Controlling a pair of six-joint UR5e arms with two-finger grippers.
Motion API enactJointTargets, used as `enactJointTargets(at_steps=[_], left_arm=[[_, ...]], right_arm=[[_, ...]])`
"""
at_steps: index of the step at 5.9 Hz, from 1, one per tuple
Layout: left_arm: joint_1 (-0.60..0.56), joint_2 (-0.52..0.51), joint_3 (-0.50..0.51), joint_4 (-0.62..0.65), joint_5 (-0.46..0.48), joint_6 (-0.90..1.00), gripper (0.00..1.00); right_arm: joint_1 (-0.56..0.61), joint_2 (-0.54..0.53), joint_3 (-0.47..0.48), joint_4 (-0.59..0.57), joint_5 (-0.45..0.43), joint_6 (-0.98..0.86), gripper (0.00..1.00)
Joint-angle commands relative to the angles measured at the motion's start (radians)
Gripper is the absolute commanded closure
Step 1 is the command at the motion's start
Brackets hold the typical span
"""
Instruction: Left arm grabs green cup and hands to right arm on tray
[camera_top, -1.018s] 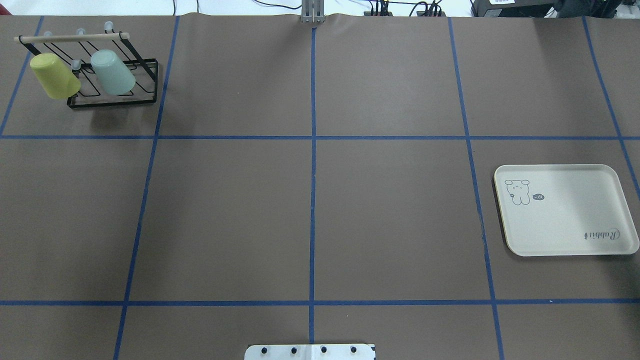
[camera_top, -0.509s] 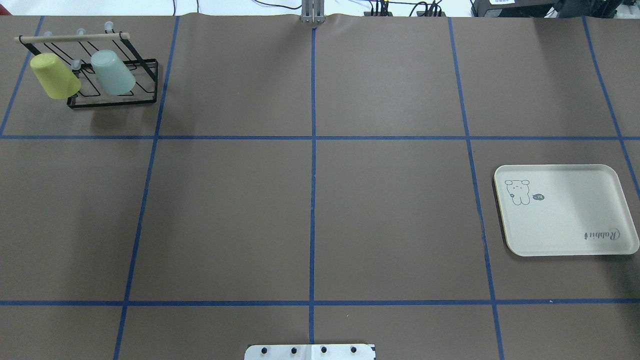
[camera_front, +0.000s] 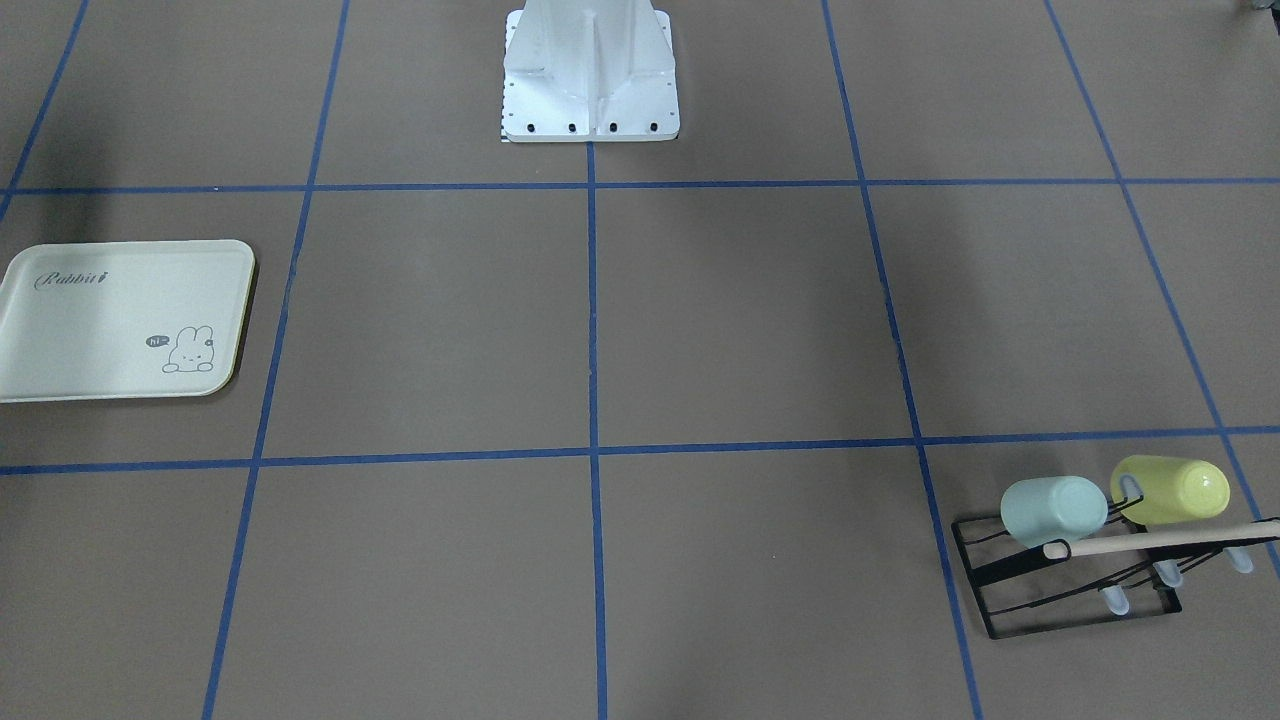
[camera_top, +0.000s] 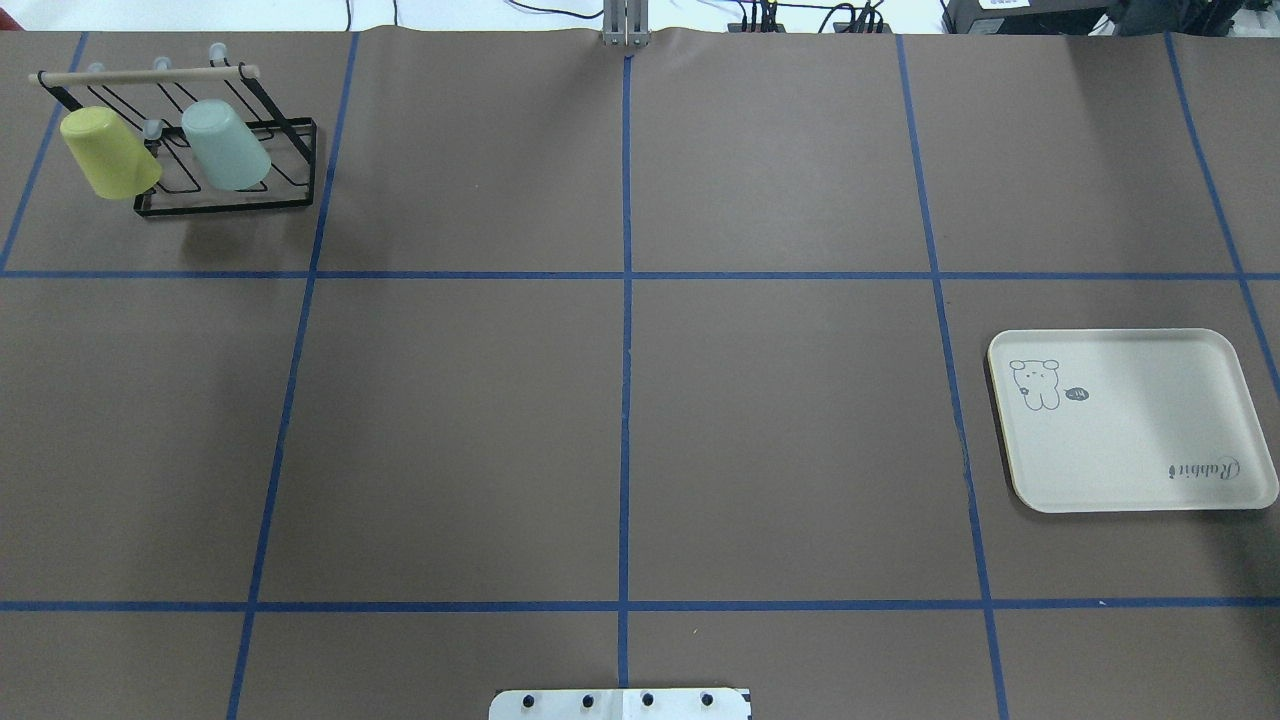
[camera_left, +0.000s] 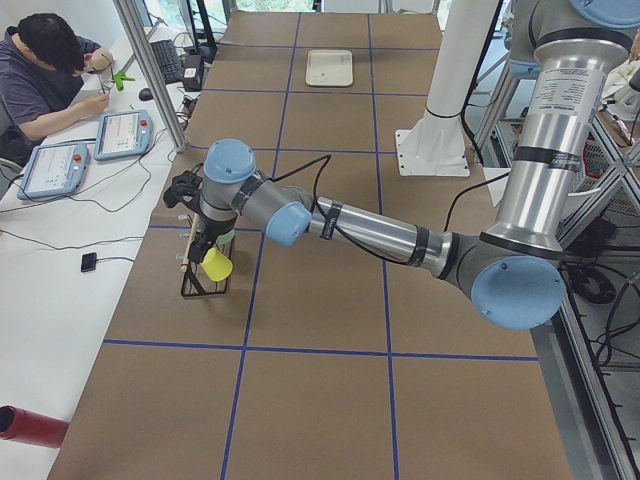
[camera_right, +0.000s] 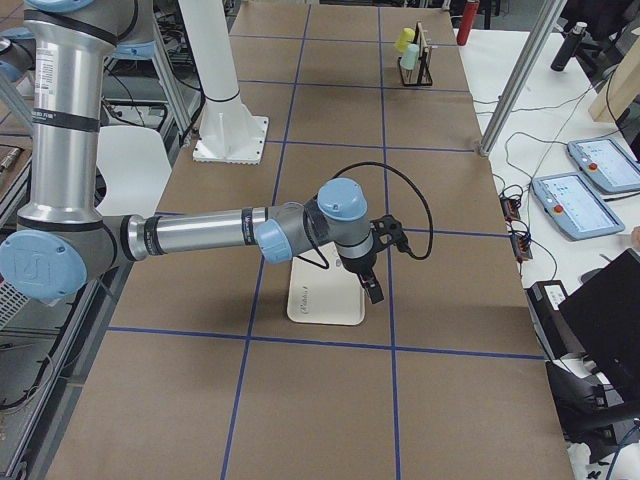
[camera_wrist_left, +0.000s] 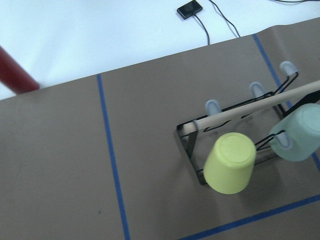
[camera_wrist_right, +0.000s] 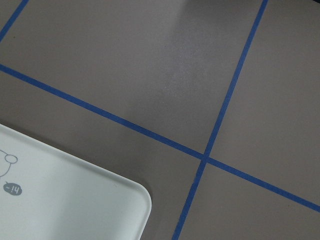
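The pale mint green cup (camera_top: 227, 145) hangs upside down on a black wire rack (camera_top: 225, 203) at the table's far left. It also shows in the front view (camera_front: 1052, 510) and at the right edge of the left wrist view (camera_wrist_left: 300, 135). The left gripper (camera_left: 186, 190) hovers above the rack in the exterior left view only; it is open. The cream tray (camera_top: 1130, 440) lies empty at the right. The right gripper (camera_right: 372, 287) hangs over the tray's edge (camera_right: 325, 312) in the exterior right view only; its state is unclear.
A brighter yellow-green cup (camera_top: 108, 152) hangs on the same rack, left of the mint one, under a wooden rod (camera_top: 140, 75). The white robot base (camera_front: 590, 75) stands at the table's near middle. An operator (camera_left: 45, 70) sits at a side desk.
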Motion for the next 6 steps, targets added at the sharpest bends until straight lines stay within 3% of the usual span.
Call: enactJointTargets(at_steps=[1,2,3,4,6], left_arm=[[0.115,-0.148,0.081,-0.023,0.004,-0.118,0.0],[0.151,-0.196,0.112,-0.017,0.028,-0.19,0.0],[0.22,-0.21,0.114,-0.016,0.144,-0.263,0.0],[0.272,-0.218,0.134,-0.011,0.188,-0.27,0.0],[0.303,-0.216,0.18,-0.019,0.191,-0.261,0.0]], right_arm=[[-0.002,0.002,-0.002,0.0,0.009,-0.001,0.0],[-0.002,0.004,-0.003,0.0,0.011,-0.001,0.0],[-0.002,0.002,-0.003,0.0,0.012,0.001,0.0],[-0.002,0.002,-0.005,-0.002,0.015,0.001,0.0],[-0.002,0.002,-0.009,0.0,0.023,-0.001,0.0]])
